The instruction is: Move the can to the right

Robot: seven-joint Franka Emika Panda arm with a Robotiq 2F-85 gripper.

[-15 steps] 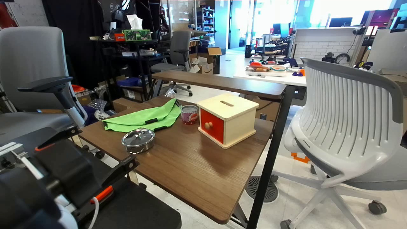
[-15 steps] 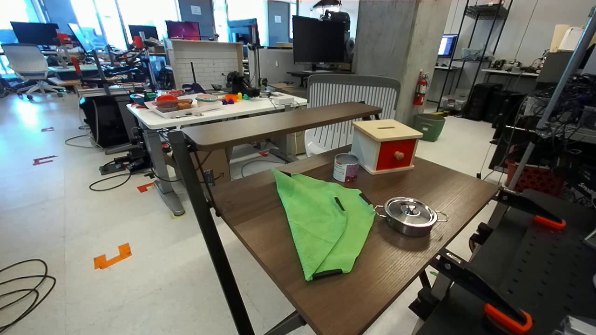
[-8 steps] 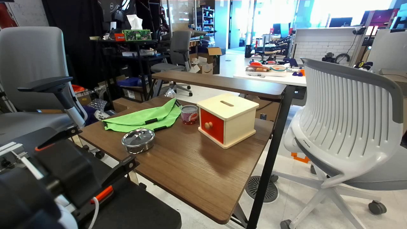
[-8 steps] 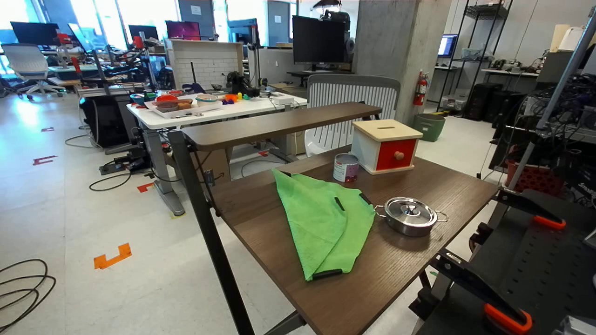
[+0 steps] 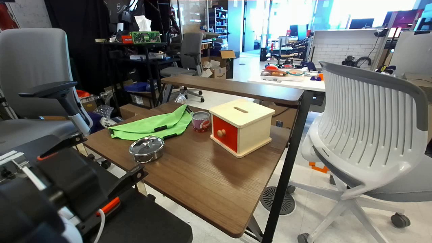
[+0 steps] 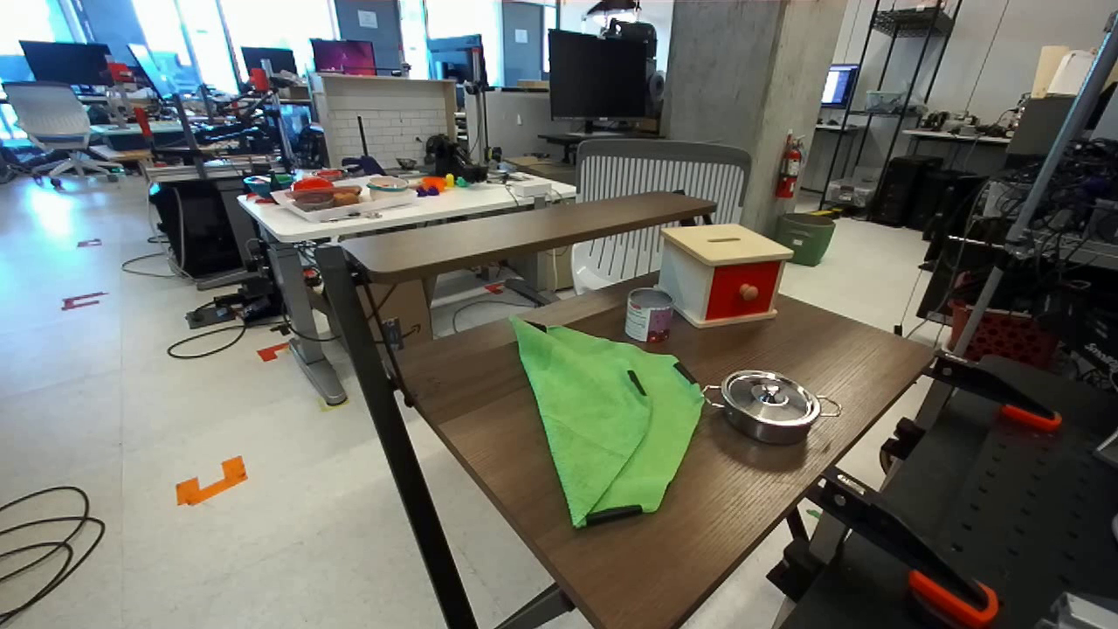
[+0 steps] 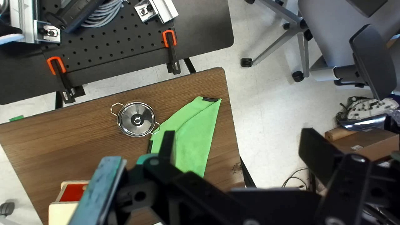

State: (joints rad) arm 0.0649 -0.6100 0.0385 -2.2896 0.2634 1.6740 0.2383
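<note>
The can (image 5: 201, 122) is small and short, red and purplish with pale marks. It stands upright on the brown table (image 5: 202, 189), between the green cloth and the wooden box, and also shows in an exterior view (image 6: 649, 316). In the wrist view the can does not show; the gripper's parts cover much of the lower area. My gripper (image 7: 238, 137) is open, its two black fingers wide apart with nothing between them. It is above the table, with one finger over the green cloth and the other over the floor beyond the table edge. I cannot see the gripper in either exterior view.
A tan wooden box (image 5: 243, 131) with a red drawer stands close beside the can. A lidded metal pot (image 6: 770, 406) and a green cloth (image 6: 611, 411) lie on the table. A raised brown shelf (image 5: 233, 88) runs along the far side. Black clamps (image 7: 173, 53) sit on the black bench.
</note>
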